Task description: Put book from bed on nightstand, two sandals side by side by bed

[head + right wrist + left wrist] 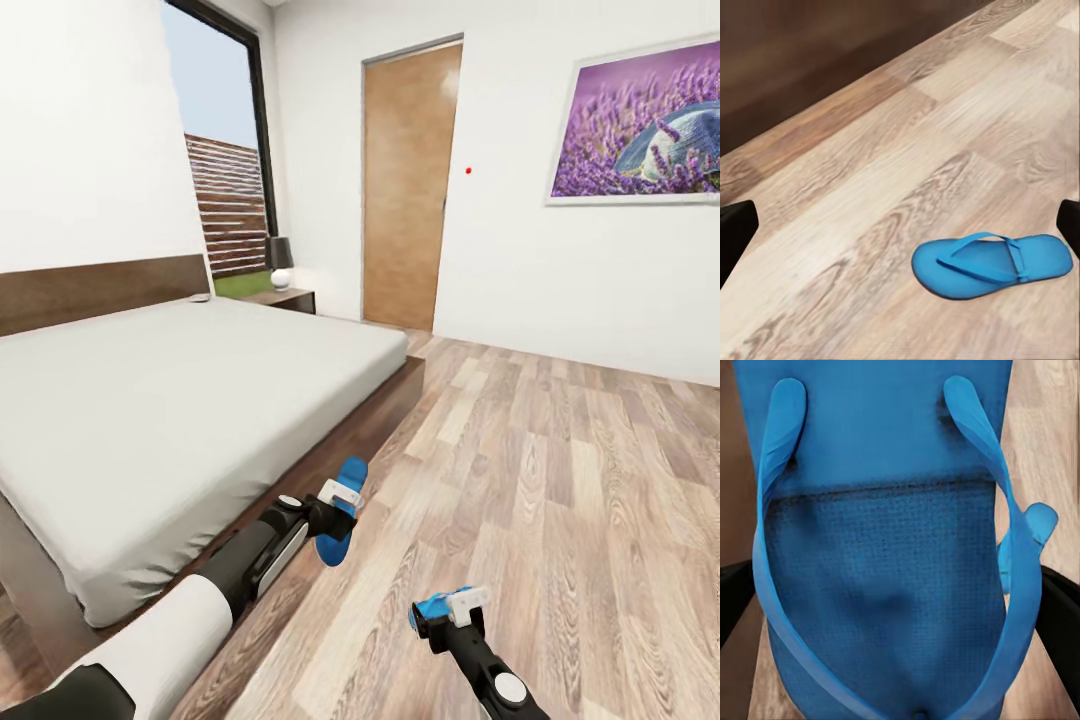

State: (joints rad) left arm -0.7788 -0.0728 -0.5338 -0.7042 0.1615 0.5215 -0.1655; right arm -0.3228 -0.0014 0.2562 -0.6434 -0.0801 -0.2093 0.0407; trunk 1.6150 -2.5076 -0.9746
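sandal [340, 515] pinched in left gripper [338, 498] beside bed [180, 400] for pairing; second sandal [991, 264] on floor [870, 225], right gripper [450, 608] spread above.

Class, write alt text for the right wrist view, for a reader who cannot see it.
A bright blue sandal lies flat, straps up, on the pale wood-plank floor. The bed's dark brown wooden side runs across the far edge, apart from the sandal.

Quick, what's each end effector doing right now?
Left end effector: closed on a blue sandal.
Right end effector: open, above the other sandal.
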